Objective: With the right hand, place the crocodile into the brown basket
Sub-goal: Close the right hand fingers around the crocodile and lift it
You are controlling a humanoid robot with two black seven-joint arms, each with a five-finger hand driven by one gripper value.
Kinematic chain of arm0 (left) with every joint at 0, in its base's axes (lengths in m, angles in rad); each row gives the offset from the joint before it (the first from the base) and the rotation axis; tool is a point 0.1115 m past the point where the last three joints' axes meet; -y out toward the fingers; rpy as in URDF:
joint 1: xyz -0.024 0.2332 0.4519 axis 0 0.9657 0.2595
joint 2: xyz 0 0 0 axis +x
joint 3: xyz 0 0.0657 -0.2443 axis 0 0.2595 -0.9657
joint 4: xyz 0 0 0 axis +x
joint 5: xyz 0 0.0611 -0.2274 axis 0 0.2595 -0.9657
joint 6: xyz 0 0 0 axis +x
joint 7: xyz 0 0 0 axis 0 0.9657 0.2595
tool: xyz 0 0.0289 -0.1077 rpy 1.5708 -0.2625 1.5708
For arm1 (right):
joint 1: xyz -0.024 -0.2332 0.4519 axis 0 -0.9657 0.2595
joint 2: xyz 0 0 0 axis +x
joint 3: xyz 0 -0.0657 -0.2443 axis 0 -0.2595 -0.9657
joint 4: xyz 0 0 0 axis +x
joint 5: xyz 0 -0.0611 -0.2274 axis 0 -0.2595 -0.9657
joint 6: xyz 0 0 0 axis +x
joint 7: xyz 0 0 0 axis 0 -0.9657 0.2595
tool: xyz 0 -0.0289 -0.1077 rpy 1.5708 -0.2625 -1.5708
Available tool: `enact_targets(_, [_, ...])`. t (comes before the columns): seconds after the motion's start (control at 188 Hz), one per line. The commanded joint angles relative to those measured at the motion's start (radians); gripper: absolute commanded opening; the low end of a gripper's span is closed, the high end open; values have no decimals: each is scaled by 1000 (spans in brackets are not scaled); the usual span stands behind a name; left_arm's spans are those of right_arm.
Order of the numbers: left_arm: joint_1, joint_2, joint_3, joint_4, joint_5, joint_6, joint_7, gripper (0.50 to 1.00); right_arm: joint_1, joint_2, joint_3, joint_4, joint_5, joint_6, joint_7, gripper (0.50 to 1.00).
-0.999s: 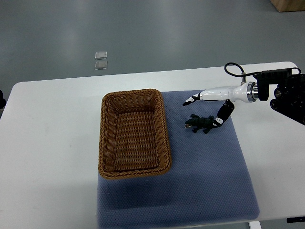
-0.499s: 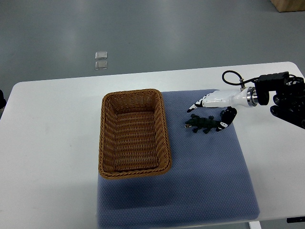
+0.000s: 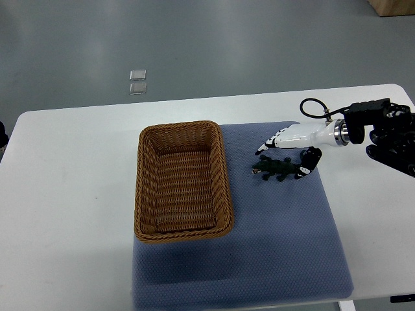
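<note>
Fingers of the white right hand (image 3: 293,141) spread around the small dark green toy crocodile (image 3: 275,168), thumb by its tail, bracketing it without closing yet. It lies on the blue mat (image 3: 279,240), just right of the brown wicker basket (image 3: 139,191), so the carry looks short.

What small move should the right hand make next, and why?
Probably close the right hand on the crocodile: its fingers and thumb bracket the whole toy, but the toy lies flat on the blue mat, right of the brown basket.
</note>
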Motion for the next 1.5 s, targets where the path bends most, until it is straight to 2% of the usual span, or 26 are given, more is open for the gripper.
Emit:
enact_targets(0.0, [0,0,1,0,0,0,0,1000,1,6,-8,-1,-2,0,0,881])
enact_targets(0.154, [0,0,2,0,0,0,0,1000,1,16,-11,-15,-7,0,0,856])
enact_targets(0.271, [0,0,2,0,0,0,0,1000,1,26,-28,-25,-23,-11,0,813])
enact_targets(0.483, [-2,0,2,0,0,0,0,1000,1,32,-42,-39,-23,-26,0,795])
enact_targets(0.622, [-3,0,4,0,0,0,0,1000,1,35,-43,-45,-23,-35,0,756])
enact_targets(0.845, [-5,0,4,0,0,0,0,1000,4,33,-43,-47,-23,-43,0,631])
enact_targets(1.036, [-5,0,2,0,0,0,0,1000,18,33,-42,-47,-23,-49,0,500])
enact_targets(1.493, [-5,0,1,0,-1,0,0,1000,50,29,-26,-47,-10,-92,0,500])
